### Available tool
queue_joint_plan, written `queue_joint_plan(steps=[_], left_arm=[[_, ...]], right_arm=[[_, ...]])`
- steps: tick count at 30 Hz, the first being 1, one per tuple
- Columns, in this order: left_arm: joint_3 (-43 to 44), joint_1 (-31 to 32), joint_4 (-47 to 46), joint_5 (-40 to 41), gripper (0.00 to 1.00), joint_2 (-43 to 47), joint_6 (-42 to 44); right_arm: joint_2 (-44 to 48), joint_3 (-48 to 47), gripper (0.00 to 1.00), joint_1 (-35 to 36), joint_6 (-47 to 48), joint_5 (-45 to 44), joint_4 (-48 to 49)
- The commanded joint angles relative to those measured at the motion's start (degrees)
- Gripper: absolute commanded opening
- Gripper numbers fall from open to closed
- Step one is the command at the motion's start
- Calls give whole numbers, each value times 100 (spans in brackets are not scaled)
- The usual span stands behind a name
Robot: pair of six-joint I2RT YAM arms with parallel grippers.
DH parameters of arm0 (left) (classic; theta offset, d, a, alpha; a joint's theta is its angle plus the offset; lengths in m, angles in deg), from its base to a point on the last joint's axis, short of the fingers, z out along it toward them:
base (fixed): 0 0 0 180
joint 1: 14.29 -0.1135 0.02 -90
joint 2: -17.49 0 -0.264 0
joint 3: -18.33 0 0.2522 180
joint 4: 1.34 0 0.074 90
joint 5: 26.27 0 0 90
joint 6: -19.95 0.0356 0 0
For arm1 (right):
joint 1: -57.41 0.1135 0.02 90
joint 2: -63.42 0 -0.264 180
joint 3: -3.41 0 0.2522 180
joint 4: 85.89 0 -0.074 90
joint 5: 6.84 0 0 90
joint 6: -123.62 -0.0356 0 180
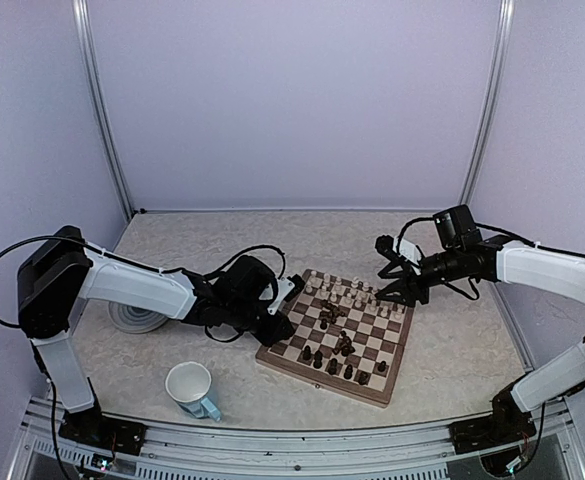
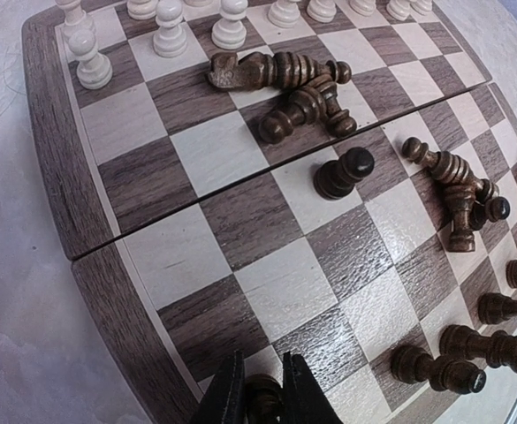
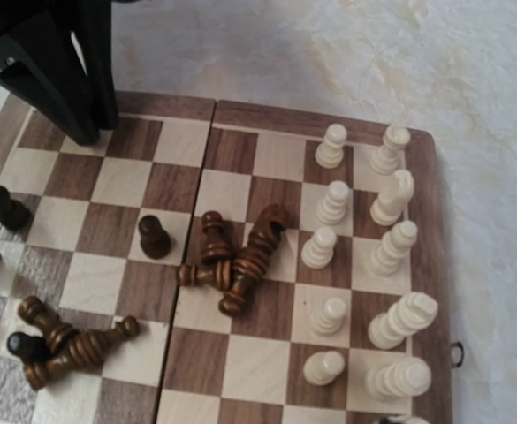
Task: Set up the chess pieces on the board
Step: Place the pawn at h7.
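Dark piece [image 2: 262, 397] between closed jaws of left gripper [image 2: 263, 373], at board [image 2: 59, 177] edge

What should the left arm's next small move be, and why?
Probably settle the piece upright on the edge square beneath it, then open. The left gripper is shut on a dark piece at the board edge, and toppled dark pieces mid-board await sorting.

Light: even, diffuse, cast from above; shadows soft. Left wrist view: board [image 2: 240, 238] edges bowed by lens distortion; sheen noted at 5 o'clock; left fingers [image 2: 227, 397] blurred at 6 o'clock. Right wrist view: left fingers [image 3: 55, 79] defocused at 11 o'clock; table [image 3: 399, 62] washed pale at 1 o'clock.
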Motion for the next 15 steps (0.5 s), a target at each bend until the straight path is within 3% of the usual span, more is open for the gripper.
queue_joint_plan(steps=[1, 7, 15], left_arm=[[138, 57, 156, 69, 17, 20, 96], [167, 105, 230, 163, 19, 23, 113], [206, 61, 158, 265, 40, 239, 4]], right_arm=[[-58, 23, 57, -45, 16, 117, -61], [-76, 4, 57, -46, 17, 132, -75], [-272, -270, 58, -2, 164, 146, -424]])
